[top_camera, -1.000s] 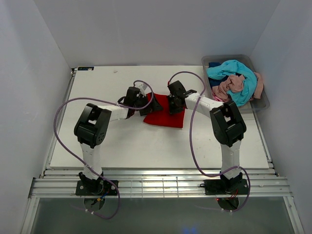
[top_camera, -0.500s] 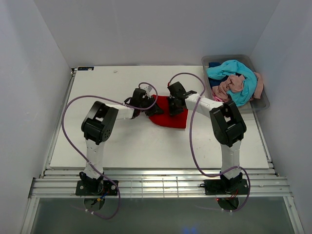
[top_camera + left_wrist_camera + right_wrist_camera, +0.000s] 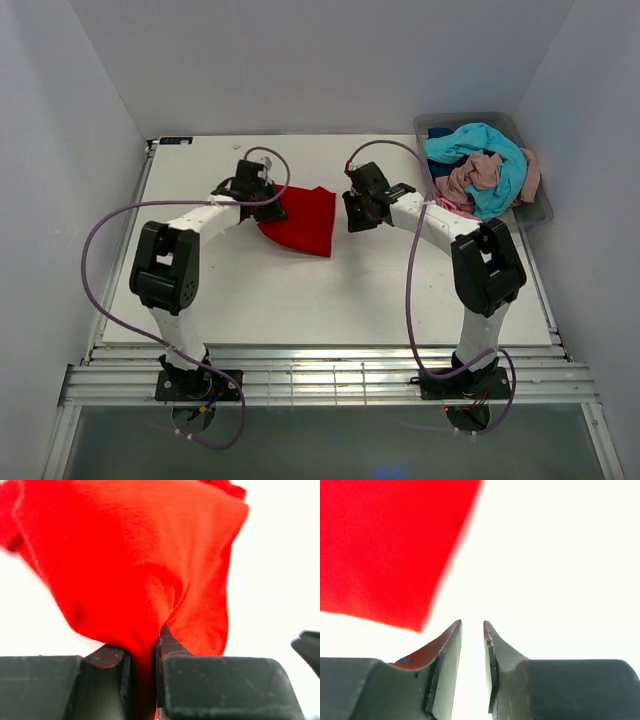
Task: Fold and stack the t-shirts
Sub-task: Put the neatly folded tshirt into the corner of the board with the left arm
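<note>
Just ahead of the left gripper [image 3: 156, 630], clamped tight on its bunched edge, the red t-shirt [image 3: 305, 220] lay mid-fold on the counter [image 3: 220, 290], the right gripper [image 3: 472, 625] beside it barely parted and empty; next, seemingly, pulling the shirt further to the back left.

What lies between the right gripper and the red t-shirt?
Only a strip of bare white table; the right wrist view shows it between the right gripper and the corner of the red t-shirt.
</note>
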You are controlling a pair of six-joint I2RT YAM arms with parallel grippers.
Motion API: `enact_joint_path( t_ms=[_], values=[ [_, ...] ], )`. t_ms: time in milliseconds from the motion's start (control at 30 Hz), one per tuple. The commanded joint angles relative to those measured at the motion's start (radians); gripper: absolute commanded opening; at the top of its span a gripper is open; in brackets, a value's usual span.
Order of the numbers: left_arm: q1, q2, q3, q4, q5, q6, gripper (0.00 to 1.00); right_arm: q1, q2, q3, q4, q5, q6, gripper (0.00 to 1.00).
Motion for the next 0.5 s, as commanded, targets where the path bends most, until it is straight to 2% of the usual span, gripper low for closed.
enact_joint_path(
  t_ms=[0,233,467],
  values=[
    [0.107,-0.109,0.101,-0.183,-0.116,0.143,0.11,0.000,-0.088,0.004,-0.026,0.018,-0.037,0.30],
    [0.259,-0.086,0.190,-0.293,-0.160,0.292,0.11,0.000,-0.127,-0.005,-0.030,-0.020,-0.043,0.30],
    [0.396,0.031,0.274,-0.346,-0.177,0.418,0.10,0.000,-0.157,-0.048,-0.017,-0.053,-0.029,0.31]
  ],
)
